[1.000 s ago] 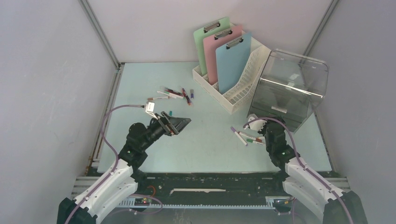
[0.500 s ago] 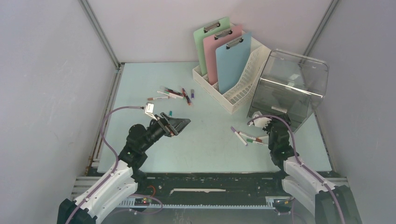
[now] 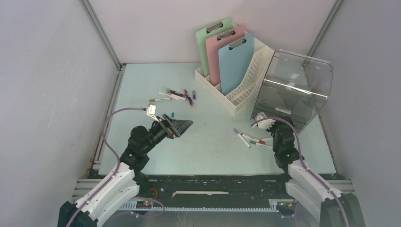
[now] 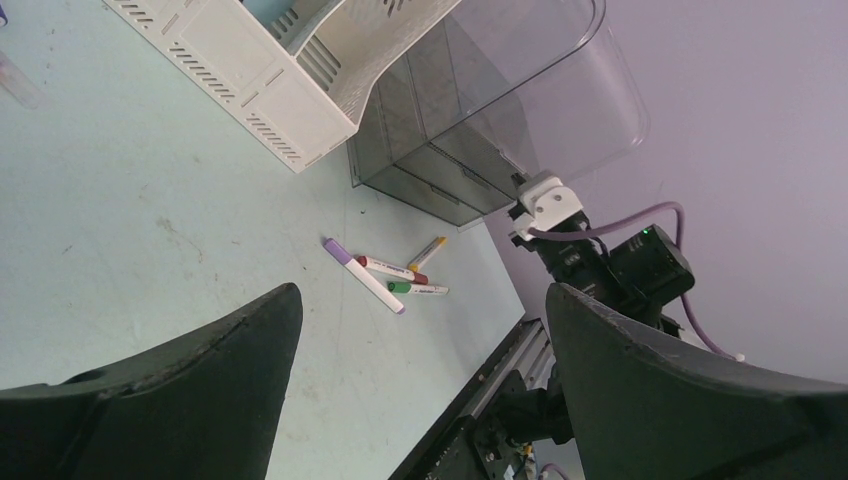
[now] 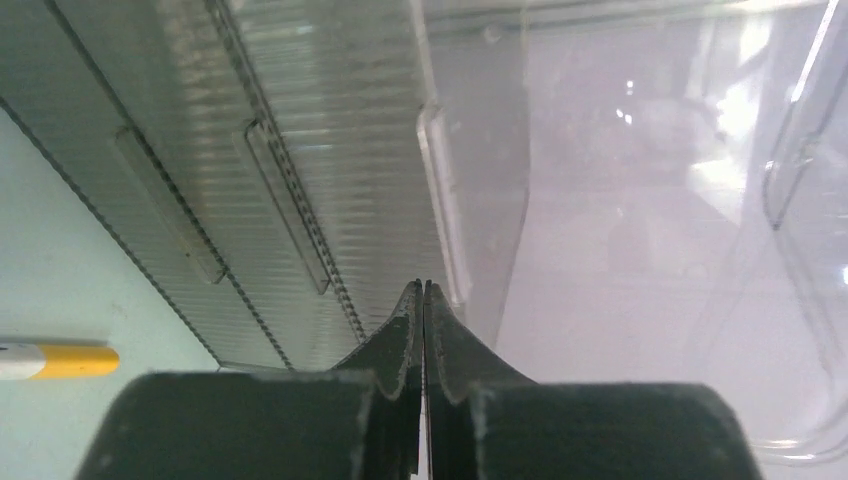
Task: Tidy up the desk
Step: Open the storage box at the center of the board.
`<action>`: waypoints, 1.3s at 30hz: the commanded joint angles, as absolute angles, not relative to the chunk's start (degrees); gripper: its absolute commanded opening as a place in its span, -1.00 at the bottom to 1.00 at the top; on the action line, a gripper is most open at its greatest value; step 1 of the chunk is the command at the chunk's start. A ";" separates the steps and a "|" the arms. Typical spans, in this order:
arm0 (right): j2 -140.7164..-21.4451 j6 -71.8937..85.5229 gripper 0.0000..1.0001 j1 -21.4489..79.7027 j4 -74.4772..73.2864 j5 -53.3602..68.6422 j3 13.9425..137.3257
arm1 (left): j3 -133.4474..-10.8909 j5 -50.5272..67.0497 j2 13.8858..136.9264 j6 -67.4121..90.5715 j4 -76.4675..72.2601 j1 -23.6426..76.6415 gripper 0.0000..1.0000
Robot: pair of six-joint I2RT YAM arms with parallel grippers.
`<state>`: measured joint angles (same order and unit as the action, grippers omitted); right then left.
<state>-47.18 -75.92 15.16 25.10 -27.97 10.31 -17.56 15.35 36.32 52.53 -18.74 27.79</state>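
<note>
Spanning the floor beneath both arms, desk (image 3: 208, 149) carries loose markers (image 3: 250, 139), file rack (image 3: 239, 92) and clear drawer box (image 3: 293, 90). Left gripper (image 3: 186, 124) fingers wide, empty. Right gripper (image 5: 423, 292) fingers pressed together, nothing between, facing box front.

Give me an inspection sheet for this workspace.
Surface: desk pale mint, mostly bare.
Job's things: markers loose in two groups, far and near; three clipboards standing in rack; clear drawer box at right.
Clutter: nothing seen.
Grippers: left gripper open, empty; right gripper shut, empty, facing drawer box.
Cables: purple cables looped at left and right wrists.
Surroundings: plain walls.
</note>
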 commanded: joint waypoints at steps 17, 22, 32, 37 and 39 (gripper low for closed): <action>-38.47 -55.80 -0.92 26.46 -21.29 -28.94 34.32 | -17.55 16.53 36.45 52.73 -21.46 28.90 0.97; -38.19 -62.42 0.12 22.66 -4.40 -31.13 23.82 | -17.23 16.98 36.65 52.83 -21.80 28.96 0.97; -46.35 -73.41 0.13 16.35 27.07 -28.42 11.60 | -17.43 17.07 37.40 52.73 -21.80 29.08 0.97; -47.41 -75.32 0.12 16.33 32.00 -27.02 9.79 | -17.57 16.96 37.73 52.87 -21.85 29.09 0.97; -46.31 -75.58 0.12 16.97 31.43 -26.98 9.80 | -17.73 17.05 37.76 52.91 -21.84 29.09 0.97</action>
<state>-47.68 -73.03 16.51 22.48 -27.99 9.50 -17.56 16.34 37.63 52.53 -19.22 28.75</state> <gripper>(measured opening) 0.563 0.983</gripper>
